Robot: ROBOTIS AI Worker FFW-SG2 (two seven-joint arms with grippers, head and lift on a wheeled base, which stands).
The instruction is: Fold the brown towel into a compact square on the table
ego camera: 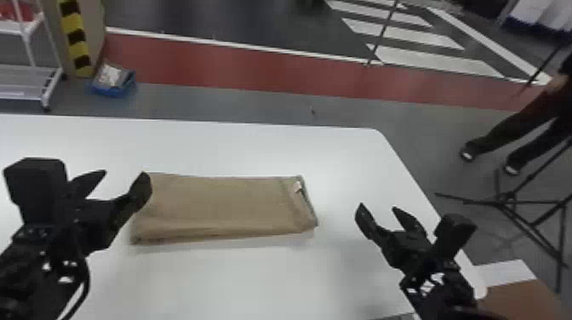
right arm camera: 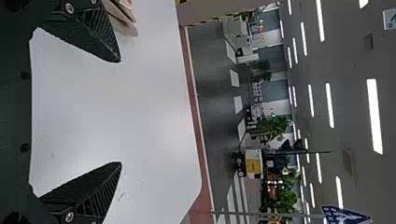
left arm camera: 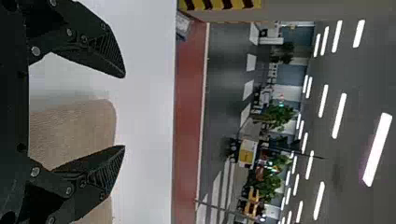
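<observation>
The brown towel (ego camera: 221, 206) lies folded in a flat, wide rectangle on the white table (ego camera: 238, 149), a small pale tag at its right end. Over its left end my left gripper (ego camera: 123, 181) stands open, holding nothing. In the left wrist view the left gripper (left arm camera: 125, 111) has its fingers spread, with the rounded end of the towel (left arm camera: 74, 130) behind them. My right gripper (ego camera: 378, 208) is open to the right of the towel, apart from it. In the right wrist view the right gripper (right arm camera: 121, 112) has bare table between its fingers, and a towel corner (right arm camera: 122, 14) shows beyond one finger.
The table's far right corner (ego camera: 376, 132) is rounded. A brown box (ego camera: 519, 300) sits by the table's right edge at the bottom. On the floor beyond are a tripod (ego camera: 506, 198), a blue bin (ego camera: 112, 87) and a white rack (ego camera: 32, 81).
</observation>
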